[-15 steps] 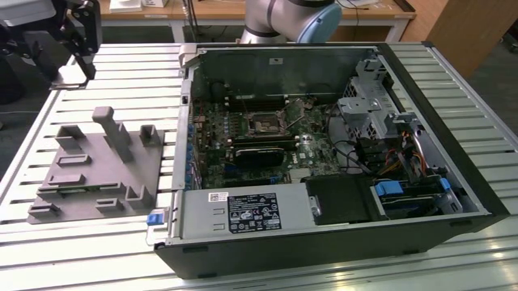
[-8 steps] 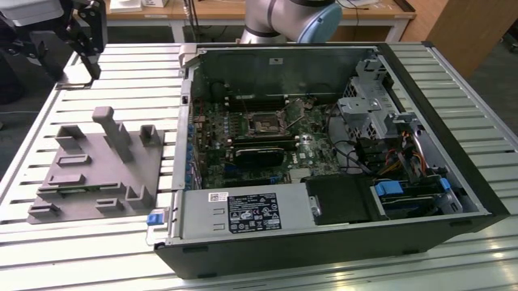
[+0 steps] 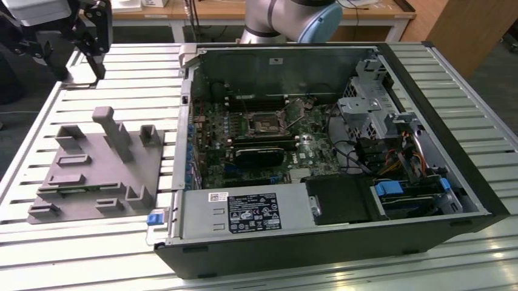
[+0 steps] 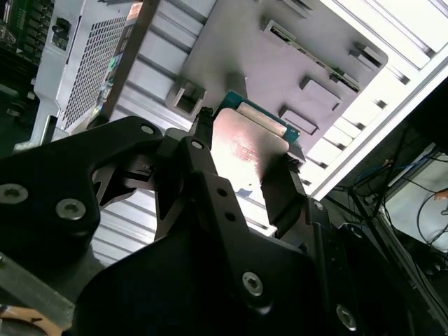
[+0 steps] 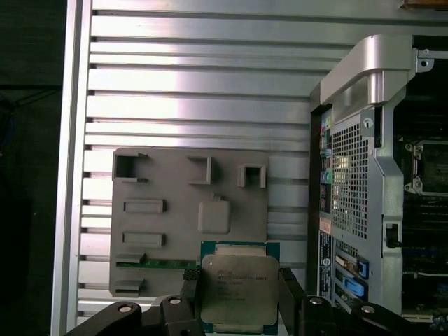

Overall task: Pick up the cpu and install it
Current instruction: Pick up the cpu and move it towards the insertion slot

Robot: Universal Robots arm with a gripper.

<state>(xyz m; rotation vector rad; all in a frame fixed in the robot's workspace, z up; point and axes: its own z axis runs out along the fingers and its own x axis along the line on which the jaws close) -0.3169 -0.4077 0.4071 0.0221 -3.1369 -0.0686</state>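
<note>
The gripper [image 5: 240,297] is clamped on the cpu [image 5: 239,287], with one dark finger [image 5: 190,292] pressing each of two opposite edges. In both wrist views the chip sits between the fingers with its silvery-grey metal top facing the first wrist camera and a green border showing around the metal. In the second wrist view the cpu [image 4: 246,143] glares under the light, held in the gripper [image 4: 245,164] clear of the surfaces below.

In the exterior view the gripper [image 3: 81,70] hangs at the upper part of the exterior view's left, above the slatted metal table [image 3: 486,115]. It is beyond the far end of the grey plastic tray [image 3: 81,182] and well apart from the open computer case [image 3: 324,242]. The tray lies flat on the table, just beside the case, on the exterior view's left of it. Raised blocks and shallow pockets cover its top.

Inside the case the motherboard lies exposed, and the dark square socket [image 3: 263,124] with its metal frame sits near the board's middle. The first wrist view catches the socket [image 5: 427,164] past the perforated rear panel of the case. The grey base of the robot arm [image 3: 287,18] stands behind the case.
</note>
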